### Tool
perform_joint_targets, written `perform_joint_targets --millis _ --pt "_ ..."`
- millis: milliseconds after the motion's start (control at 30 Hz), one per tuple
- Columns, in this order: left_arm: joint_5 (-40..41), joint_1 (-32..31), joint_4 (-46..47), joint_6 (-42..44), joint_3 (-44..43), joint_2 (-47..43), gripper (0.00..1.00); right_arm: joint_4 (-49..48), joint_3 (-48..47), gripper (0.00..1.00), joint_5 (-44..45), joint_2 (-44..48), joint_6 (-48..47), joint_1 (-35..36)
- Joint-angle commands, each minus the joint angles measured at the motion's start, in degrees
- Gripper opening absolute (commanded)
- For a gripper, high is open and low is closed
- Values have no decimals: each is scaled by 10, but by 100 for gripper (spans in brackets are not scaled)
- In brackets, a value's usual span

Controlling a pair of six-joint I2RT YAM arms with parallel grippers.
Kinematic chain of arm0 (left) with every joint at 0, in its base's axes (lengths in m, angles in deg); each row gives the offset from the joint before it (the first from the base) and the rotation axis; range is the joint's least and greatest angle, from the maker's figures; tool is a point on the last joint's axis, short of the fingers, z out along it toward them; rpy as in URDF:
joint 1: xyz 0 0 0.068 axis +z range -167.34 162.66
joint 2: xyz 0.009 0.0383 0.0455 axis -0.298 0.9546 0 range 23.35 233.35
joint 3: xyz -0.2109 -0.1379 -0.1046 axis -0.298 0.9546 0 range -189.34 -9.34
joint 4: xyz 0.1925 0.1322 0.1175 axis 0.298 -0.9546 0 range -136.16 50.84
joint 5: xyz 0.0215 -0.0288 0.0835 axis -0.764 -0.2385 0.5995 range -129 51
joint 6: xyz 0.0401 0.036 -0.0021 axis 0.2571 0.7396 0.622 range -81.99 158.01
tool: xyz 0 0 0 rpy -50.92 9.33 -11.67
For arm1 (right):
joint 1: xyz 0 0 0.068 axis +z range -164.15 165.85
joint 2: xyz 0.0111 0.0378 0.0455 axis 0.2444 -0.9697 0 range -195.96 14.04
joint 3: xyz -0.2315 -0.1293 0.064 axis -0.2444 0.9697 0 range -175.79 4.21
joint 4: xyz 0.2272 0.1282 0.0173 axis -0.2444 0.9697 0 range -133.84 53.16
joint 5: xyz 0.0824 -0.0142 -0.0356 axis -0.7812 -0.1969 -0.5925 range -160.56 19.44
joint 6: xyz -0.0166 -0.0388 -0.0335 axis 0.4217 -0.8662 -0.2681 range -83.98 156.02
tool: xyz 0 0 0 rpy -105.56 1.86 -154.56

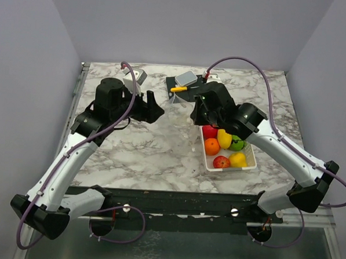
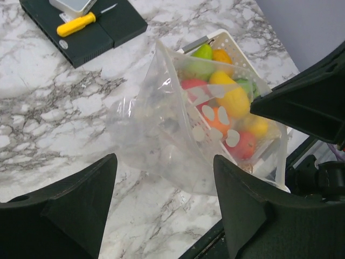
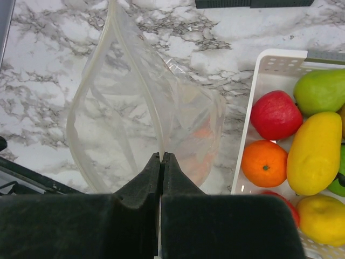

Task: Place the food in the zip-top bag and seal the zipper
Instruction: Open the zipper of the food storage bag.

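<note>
Stock: clear white-dotted plastic zip-top bag (image 3: 129, 108), apparently empty, rim pinched in my right pincer (image 3: 161, 156) over the marble bench (image 3: 43, 32), left pincer (image 2: 161, 178) spread; glossy toy fruits (image 3: 315, 151) all in white slatted plastic basket (image 3: 269, 59), pale zipper strip (image 3: 86, 86) unsealed.

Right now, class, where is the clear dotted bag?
In the right wrist view the bag is pinched at its rim by the right gripper, hanging open just left of the white basket.
</note>
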Motion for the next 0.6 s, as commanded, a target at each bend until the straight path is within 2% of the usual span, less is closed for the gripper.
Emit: perform_joint_targets --millis 0,267,567 --pt "31 -2 -62 -47 -24 26 74 7 -22 1 66 -16 18 19" --pt "44 -2 -86 -116 -34 48 74 -23 -21 1 118 -30 49 46" --pt "40 -3 -85 -140 -37 64 71 -77 -15 1 156 -50 63 62"
